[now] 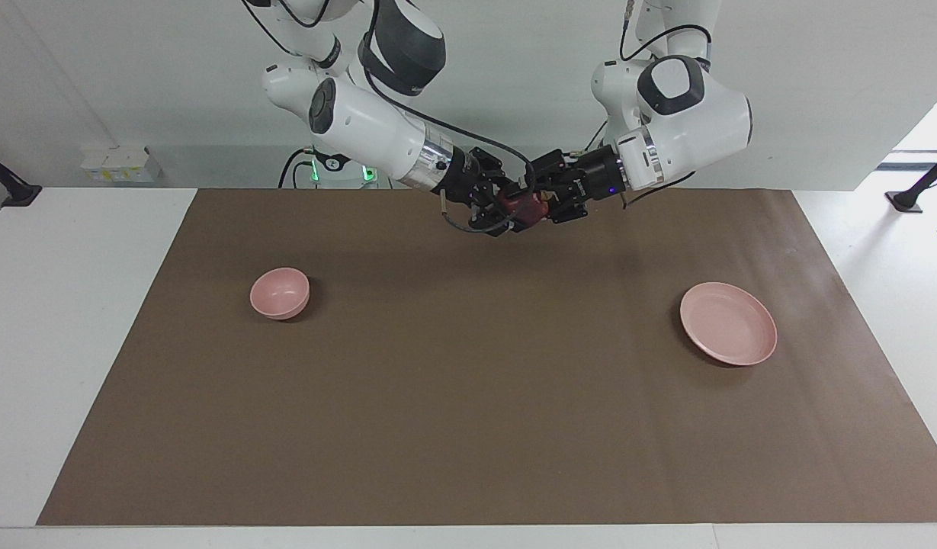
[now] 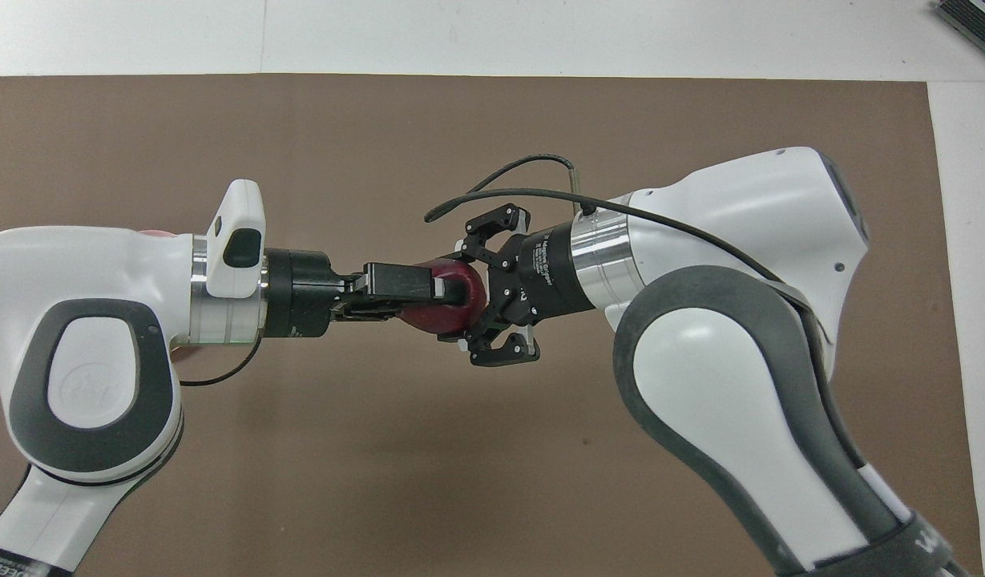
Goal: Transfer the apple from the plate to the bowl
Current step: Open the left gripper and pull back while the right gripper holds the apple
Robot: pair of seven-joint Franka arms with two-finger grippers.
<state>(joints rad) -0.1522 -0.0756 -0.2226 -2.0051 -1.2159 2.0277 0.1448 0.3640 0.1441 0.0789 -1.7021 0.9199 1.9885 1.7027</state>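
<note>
Mid-handover above the tabletop (image 1: pixel 468 427): left pincer (image 2: pixel 444 290) and right pincer (image 2: pixel 470 298) both clamp the apple (image 2: pixel 448 308); we release left only once right's hold looks firm.

The apple (image 2: pixel 448 308) looks smooth and shiny. The bowl (image 1: pixel 280 293) and plate (image 1: pixel 728 323) look like smooth matt plastic. The brown table cover (image 1: pixel 468 396) looks like matt paper.

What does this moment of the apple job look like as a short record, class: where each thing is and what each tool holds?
apple: in the air over the brown mat, gripped from both sides
left tool: shut on the apple
right tool: shut on the apple
plate: empty, toward the left arm's end of the table
bowl: empty, toward the right arm's end
stage: hand-over between arms, apple not yet in the bowl
</note>
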